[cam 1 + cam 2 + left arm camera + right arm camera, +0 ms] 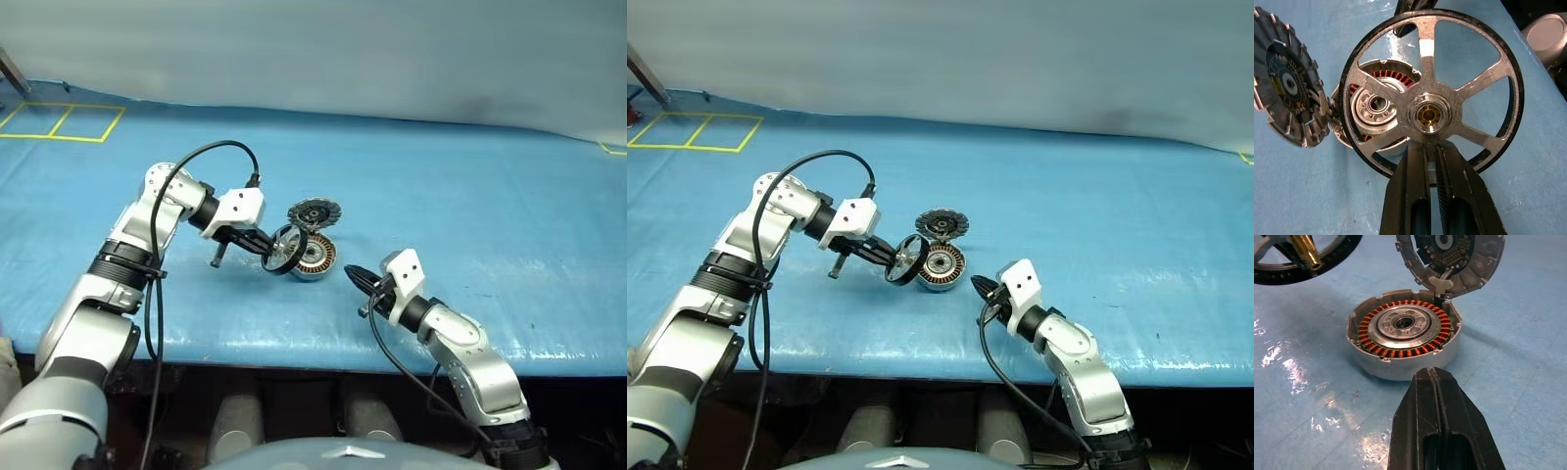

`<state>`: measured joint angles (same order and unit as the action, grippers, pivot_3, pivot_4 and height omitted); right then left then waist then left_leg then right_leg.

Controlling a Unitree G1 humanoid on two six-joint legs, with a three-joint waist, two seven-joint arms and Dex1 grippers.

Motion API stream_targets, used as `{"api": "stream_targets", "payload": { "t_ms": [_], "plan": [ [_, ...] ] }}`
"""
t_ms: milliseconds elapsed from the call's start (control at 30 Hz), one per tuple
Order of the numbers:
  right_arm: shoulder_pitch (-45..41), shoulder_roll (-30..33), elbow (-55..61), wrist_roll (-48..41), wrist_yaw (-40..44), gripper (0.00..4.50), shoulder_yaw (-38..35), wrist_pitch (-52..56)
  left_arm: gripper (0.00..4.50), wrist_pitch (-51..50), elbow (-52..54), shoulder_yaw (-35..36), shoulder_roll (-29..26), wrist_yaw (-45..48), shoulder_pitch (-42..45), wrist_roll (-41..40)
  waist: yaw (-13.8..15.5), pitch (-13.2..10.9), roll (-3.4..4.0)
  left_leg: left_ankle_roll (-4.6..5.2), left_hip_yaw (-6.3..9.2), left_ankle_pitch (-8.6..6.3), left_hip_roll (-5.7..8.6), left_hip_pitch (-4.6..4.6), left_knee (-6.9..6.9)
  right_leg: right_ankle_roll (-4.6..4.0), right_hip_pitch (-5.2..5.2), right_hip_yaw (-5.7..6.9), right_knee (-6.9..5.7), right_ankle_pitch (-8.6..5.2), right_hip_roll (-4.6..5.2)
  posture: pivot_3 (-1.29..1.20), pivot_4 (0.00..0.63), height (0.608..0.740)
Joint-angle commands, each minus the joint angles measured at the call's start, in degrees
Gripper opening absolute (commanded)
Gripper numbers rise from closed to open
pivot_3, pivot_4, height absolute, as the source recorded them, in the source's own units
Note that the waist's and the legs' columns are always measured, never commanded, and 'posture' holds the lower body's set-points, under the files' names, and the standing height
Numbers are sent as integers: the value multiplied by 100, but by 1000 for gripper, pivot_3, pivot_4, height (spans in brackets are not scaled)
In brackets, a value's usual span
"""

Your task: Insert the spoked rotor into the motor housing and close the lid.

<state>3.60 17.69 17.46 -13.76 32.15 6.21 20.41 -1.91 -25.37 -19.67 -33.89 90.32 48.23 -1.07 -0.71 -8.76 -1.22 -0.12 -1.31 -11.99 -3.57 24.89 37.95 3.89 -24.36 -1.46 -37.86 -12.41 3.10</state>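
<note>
My right gripper (pixel 1436 382) sits nearest, its 2 fingers pressed together on nothing, just short of the motor housing (pixel 1403 340), which rests open on the blue table (pixel 470 196) with copper windings exposed. My left gripper (pixel 1431 152) pinches the spoked rotor (pixel 1432 93) by a spoke, tilted in the air beside the housing, not yet seated. Beyond, the lid (pixel 1454 259) stands hinged open; insertion and closing both remain.
</note>
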Motion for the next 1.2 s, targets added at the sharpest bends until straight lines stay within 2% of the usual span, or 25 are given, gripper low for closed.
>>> {"api": "stream_targets", "payload": {
  "t_ms": [33,333,633,1200],
  "plan": [
    [2,-120,-87,-250,169,0,-125,-427,82,146,-136,12,204,-66,212,-46,-1,0,0,0,0,0,0,-2,0,0,2,0,0,0,0,0,150,740],
    [199,-466,-649,-319,391,0,-42,-1493,82,889,-844,-234,474,-215,459,365,0,0,0,0,0,0,0,-4,-2,0,2,-1,1,0,-2,0,150,740],
    [270,-430,-740,-208,349,0,31,-1538,82,1205,-1438,-256,681,-555,659,597,7,0,0,0,0,0,1,-3,-1,-1,3,-3,1,-1,-2,0,150,740],
    [421,-352,-795,-33,272,0,179,-1519,82,1056,-1684,-291,847,-965,799,829,6,0,0,0,0,0,1,-1,-3,-1,2,-4,3,-1,-2,0,150,740]
  ]
}}
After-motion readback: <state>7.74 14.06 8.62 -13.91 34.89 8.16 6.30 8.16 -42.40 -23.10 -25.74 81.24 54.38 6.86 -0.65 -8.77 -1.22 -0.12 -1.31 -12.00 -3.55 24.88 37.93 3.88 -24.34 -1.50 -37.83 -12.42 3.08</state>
